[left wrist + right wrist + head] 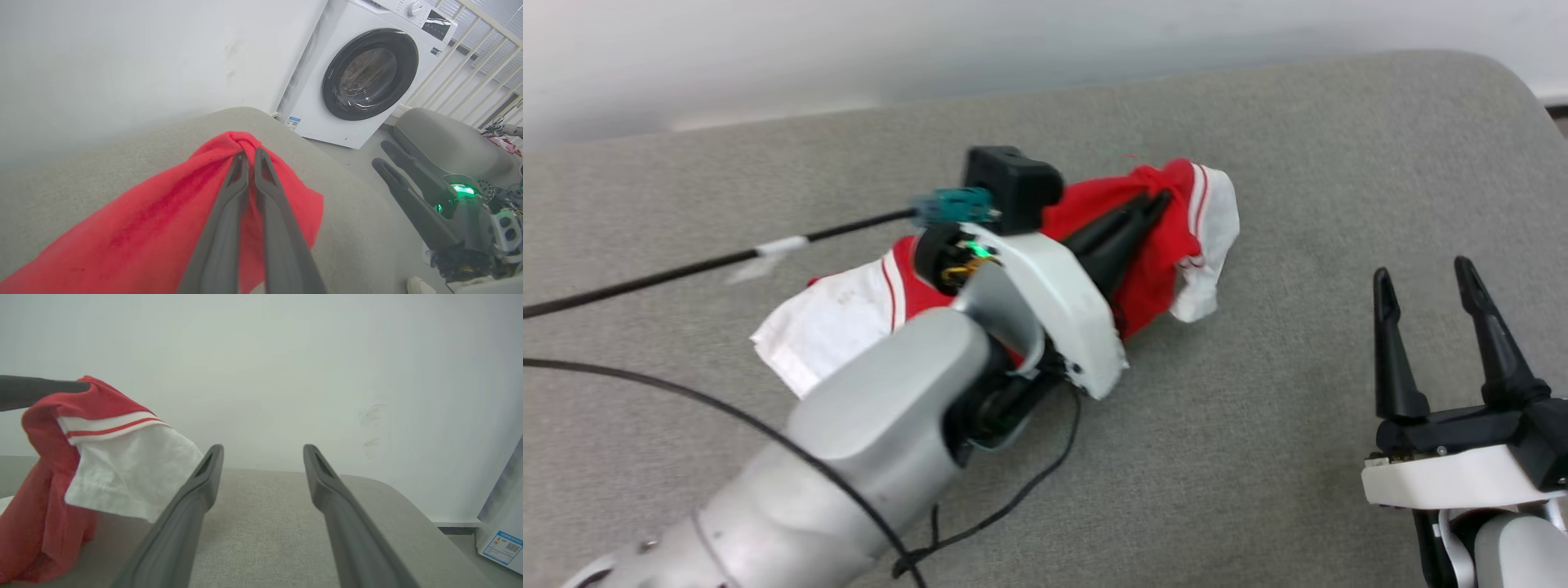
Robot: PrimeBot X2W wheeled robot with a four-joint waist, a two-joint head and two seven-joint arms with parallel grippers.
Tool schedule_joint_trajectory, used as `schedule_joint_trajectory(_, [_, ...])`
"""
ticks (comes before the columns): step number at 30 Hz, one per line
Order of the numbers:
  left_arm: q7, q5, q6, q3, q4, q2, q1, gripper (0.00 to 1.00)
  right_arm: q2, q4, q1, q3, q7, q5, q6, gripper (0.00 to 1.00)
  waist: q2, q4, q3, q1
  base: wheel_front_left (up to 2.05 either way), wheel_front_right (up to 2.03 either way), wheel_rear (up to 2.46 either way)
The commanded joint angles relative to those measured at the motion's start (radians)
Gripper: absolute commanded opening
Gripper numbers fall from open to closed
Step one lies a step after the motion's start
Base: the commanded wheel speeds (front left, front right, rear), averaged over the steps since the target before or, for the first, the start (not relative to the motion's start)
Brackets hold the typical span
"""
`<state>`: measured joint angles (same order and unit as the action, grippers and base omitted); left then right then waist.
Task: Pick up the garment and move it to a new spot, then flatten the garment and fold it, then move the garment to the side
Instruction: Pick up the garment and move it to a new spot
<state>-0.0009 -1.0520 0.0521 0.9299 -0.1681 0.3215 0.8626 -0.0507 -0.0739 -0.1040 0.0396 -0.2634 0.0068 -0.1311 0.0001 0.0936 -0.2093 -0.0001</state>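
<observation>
The grey padded bench (pixel 1298 425) takes up most of the head view, with a pale wall behind it. In the left wrist view a white washing machine (pixel 367 73) stands off its far end.

The shirt (pixel 1164 261) sits near the middle of the bench, bunched rather than spread. Its red body is pulled up into a peak. One white sleeve (pixel 1213 237) hangs off the raised end, and the other sleeve (pixel 825 327) lies on the bench toward the robot's left.

The left claw (pixel 1156 198) has its two fingers pressed together on a pinch of red cloth at that peak (the left wrist view shows the fabric gathered at the tips). The right claw (pixel 1421 269) is spread wide with nothing between its fingers. It is well apart from the shirt, with its fingers pointing toward the wall. A thin black cable (pixel 686 267) crosses the bench to the left wrist.

This looks like the first step: the shirt is gripped and partly raised, but not yet carried anywhere. The next move probably calls for letting go of the shirt so that it lies on the bench. The shirt then needs spreading flat. Soft cloth held at a single point may drag or slip, so a slow carry seems wise. The right claw will likely be needed for the flattening.
</observation>
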Motion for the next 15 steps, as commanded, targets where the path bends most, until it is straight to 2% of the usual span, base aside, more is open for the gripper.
schedule_joint_trajectory(1, [-0.014, 0.023, -0.011, 0.027, -0.042, -0.039, 0.013, 0.0, 0.001, -0.008, -0.015, 0.007, -0.002, 0.002, 0.001, 1.0, -0.0001, 0.032, -0.04, 0.0001, 0.0, 0.0, 0.0])
schedule_joint_trajectory(4, [-0.021, 0.046, -0.033, 0.075, -0.133, -0.096, 0.004, 0.0, 0.001, -0.012, -0.02, 0.009, -0.002, 0.006, 0.001, 1.0, -0.0001, 0.043, -0.059, 0.0001, 0.0, 0.0, 0.0])
schedule_joint_trajectory(5, [-0.018, 0.054, -0.043, 0.096, -0.163, -0.11, -0.003, 0.24, 0.001, -0.012, -0.021, 0.008, -0.002, 0.007, 0.001, 1.0, -0.0001, 0.045, -0.063, 0.0001, 0.0, 0.0, 0.0])
schedule_joint_trajectory(6, [-0.014, 0.064, -0.054, 0.117, -0.198, -0.122, -0.007, 1.0, 0.001, -0.011, -0.021, 0.008, -0.002, 0.007, 0.001, 1.0, -0.0001, 0.046, -0.065, 0.0001, 0.0, 0.0, 0.0])
schedule_joint_trajectory(10, [-0.034, 0.107, -0.095, 0.183, -0.305, -0.157, -0.019, 1.0, 0.001, -0.006, -0.028, 0.006, -0.002, 0.006, 0.001, 1.0, -0.0001, 0.038, -0.063, 0.0001, 0.0, 0.0, 0.0])
schedule_joint_trajectory(15, [-0.082, 0.11, -0.121, 0.187, -0.363, -0.174, -0.032, 1.0, 0.001, 0.006, -0.015, 0.005, -0.002, -0.003, 0.001, 1.0, -0.0001, 0.01, -0.036, 0.0001, 0.0, 0.0, 0.0])
